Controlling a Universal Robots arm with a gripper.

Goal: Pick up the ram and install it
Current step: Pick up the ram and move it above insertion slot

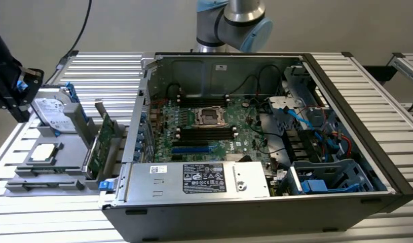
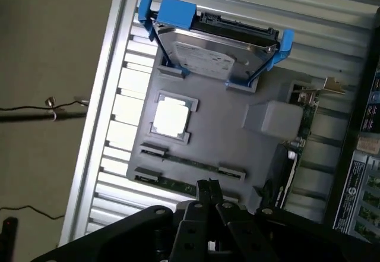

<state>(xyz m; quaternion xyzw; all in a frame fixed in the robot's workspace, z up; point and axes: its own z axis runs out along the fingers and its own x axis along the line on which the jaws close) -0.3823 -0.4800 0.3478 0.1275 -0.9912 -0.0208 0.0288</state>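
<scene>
Two ram sticks lie edge-up in the slots of a grey holder tray [image 2: 225, 137]: one ram [image 2: 191, 163] farther in, the other ram [image 2: 169, 184] at the tray's edge. My gripper [image 2: 208, 188] hangs above the tray just beside that edge stick, its fingers [image 2: 200, 205] drawn together with nothing between them. In the exterior view the black gripper [image 1: 13, 101] is at the far left, over the tray [image 1: 64, 167]. The open computer case [image 1: 260, 126] holds the motherboard with black memory slots [image 1: 206, 133].
On the tray also sit a hard drive [image 2: 208, 57] in a blue bracket, a CPU [image 2: 171, 118] and a broader green expansion card [image 1: 101, 147] standing upright next to the case wall. Ribbed metal table [image 1: 105, 76] all around; the floor drops off beyond the table's edge.
</scene>
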